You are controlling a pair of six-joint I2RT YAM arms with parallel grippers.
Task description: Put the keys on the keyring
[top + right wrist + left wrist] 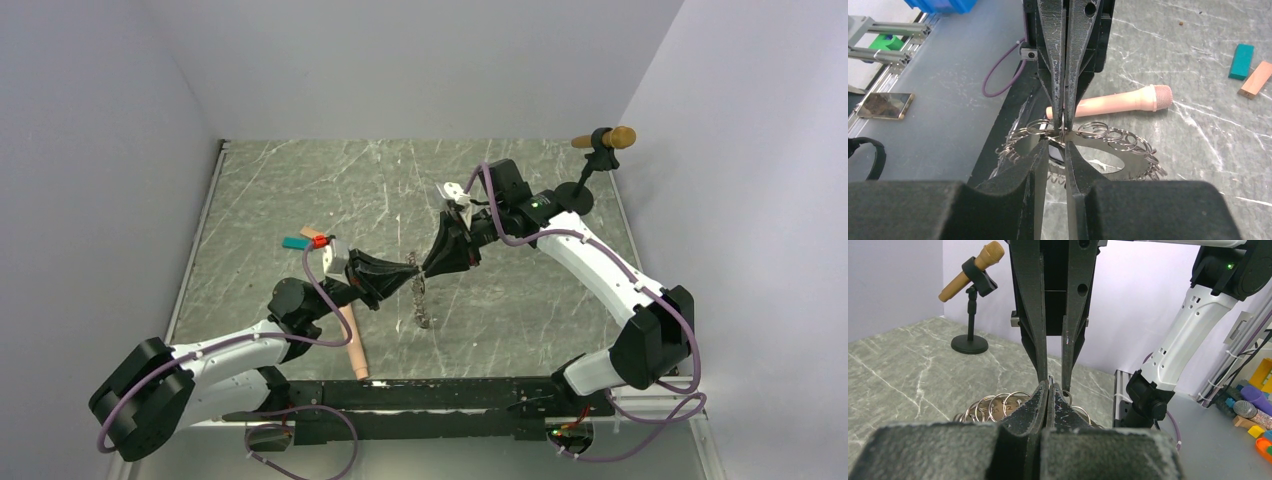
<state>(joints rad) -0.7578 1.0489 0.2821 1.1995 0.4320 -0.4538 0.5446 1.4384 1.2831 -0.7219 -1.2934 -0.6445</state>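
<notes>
Top external has the keyring [421, 298] dangling where both tips meet, left gripper [410, 263] pinched shut on it, right gripper [428, 268] narrow (can't tell if it grips), so I'd hold left firm and pry gently.

Plain pale lavender walls [400, 60] rise behind and beside the grey-green marbled table [540, 300], evenly lit.

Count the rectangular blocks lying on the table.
2: a teal block and a tan block, side by side on the left part of the table. Others may be hidden under the left arm.
</notes>
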